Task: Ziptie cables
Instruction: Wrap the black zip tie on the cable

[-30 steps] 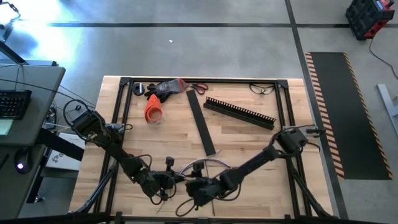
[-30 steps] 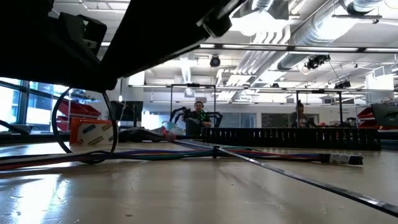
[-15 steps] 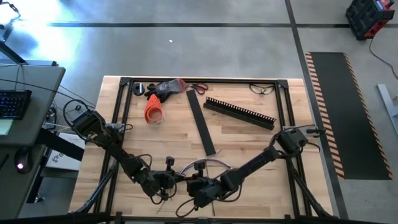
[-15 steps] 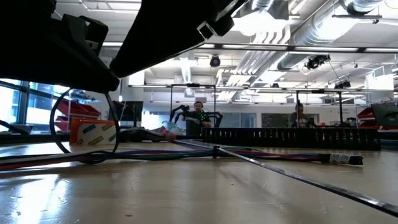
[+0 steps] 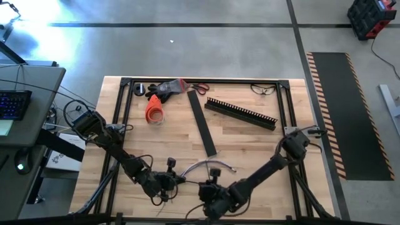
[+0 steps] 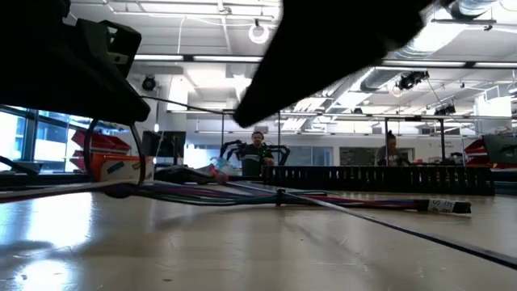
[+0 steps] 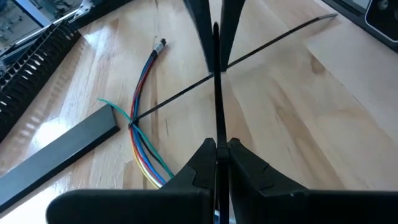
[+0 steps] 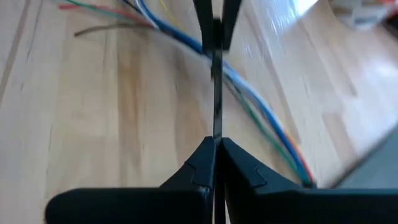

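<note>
The cables (image 5: 206, 162) lie in an arc near the table's front middle. They are thin wires in mixed colours, and a black ziptie (image 7: 273, 40) circles them beside the end of the flat black strip (image 7: 56, 149). The ziptie's tail (image 6: 388, 230) lies on the table. My right gripper (image 8: 214, 56) is shut on a thin black ziptie tail that runs to my left gripper. My left gripper (image 7: 216, 68) is shut just left of it (image 5: 167, 182). The ziptie round the cables passes behind its fingers, and I cannot tell whether they touch. My right gripper is shut clear of the bundle, its fingers slanting down from the table's right. In the low view the cables (image 6: 161, 191) ride slightly above the table.
The long slotted channel (image 5: 240, 112) and the flat black strip (image 5: 203, 125) lie behind the arms. An orange object (image 5: 154, 111), scissors (image 5: 199, 87) and glasses (image 5: 262, 89) sit along the far edge. A black frame (image 5: 125, 81) rims the table.
My right gripper has shut, rolled, and gone toward the table's right and near edges. Part of the cables has shifted. The loop near the front edge has gone, the arc's right end has stayed in place, and the near left part has risen off the table.
</note>
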